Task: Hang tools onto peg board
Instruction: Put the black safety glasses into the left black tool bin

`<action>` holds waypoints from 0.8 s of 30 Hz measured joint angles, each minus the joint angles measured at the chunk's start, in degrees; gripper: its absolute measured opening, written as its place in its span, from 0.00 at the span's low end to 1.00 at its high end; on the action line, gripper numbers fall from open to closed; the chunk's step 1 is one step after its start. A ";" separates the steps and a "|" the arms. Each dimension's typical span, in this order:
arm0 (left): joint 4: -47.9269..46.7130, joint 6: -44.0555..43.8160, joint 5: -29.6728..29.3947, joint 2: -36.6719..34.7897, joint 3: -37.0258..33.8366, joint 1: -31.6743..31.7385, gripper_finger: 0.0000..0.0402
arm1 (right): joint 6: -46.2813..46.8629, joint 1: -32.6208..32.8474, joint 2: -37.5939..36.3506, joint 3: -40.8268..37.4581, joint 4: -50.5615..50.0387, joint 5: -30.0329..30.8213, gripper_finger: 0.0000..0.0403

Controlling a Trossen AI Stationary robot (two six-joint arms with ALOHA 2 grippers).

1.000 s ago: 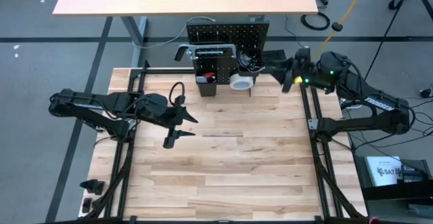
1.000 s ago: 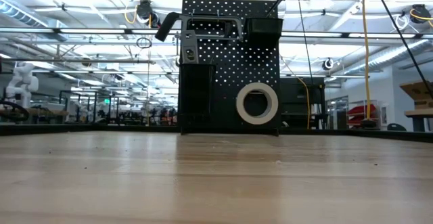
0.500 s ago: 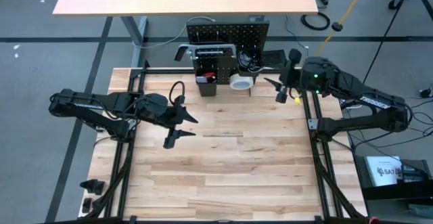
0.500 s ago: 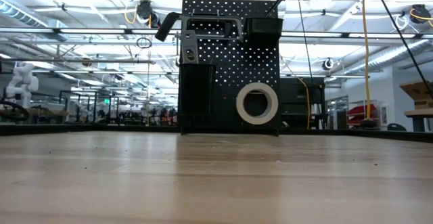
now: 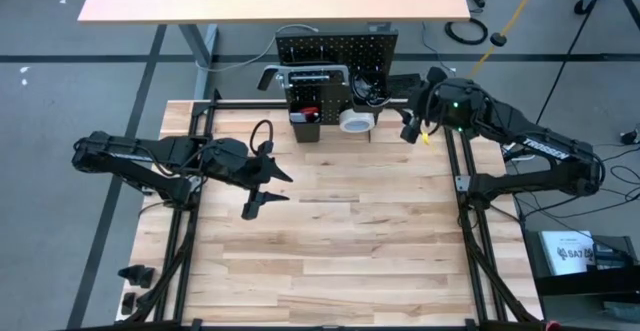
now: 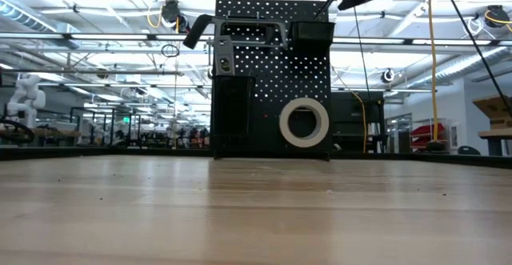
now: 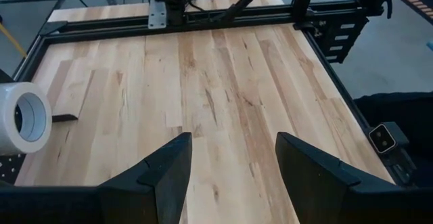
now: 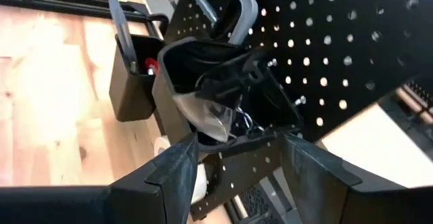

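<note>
- The peg board point(image 5: 336, 46) is standing upright at the far edge of the table point(image 5: 340, 231), its black perforated face turned toward the arms.
- A white tape roll point(image 6: 304, 122) is hanging low on the board's front, and the high view shows it just beside a lower black bin point(image 5: 305, 123) that is holding a red-handled tool point(image 5: 311, 113).
- A grey hacksaw is sitting across the top of the board, with an upper bin point(image 6: 312, 34) beside it; in the right wrist view that bin point(image 8: 223, 88) is holding dark tools and some clear plastic.
- The right gripper point(image 5: 412, 129) is hovering in the air near the board's right side, close to the upper bin, with its fingers point(image 8: 169, 176) spread apart and nothing between them.
- The left gripper point(image 5: 268, 186) is waiting over the table's left-middle area, well apart from the board, with its fingers point(image 7: 169, 176) parted and empty.
</note>
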 joint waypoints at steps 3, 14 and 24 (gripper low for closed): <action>0.00 0.01 0.00 0.00 0.00 0.00 0.55 | 1.65 -0.75 -0.05 0.00 -0.85 -0.25 0.50; 0.00 -0.21 0.00 0.00 0.00 0.00 0.55 | 2.68 -0.74 3.36 0.00 0.51 -1.73 0.40; -0.52 -1.02 0.00 0.01 0.00 0.00 0.55 | 2.96 -0.71 2.89 0.00 3.58 -1.73 0.27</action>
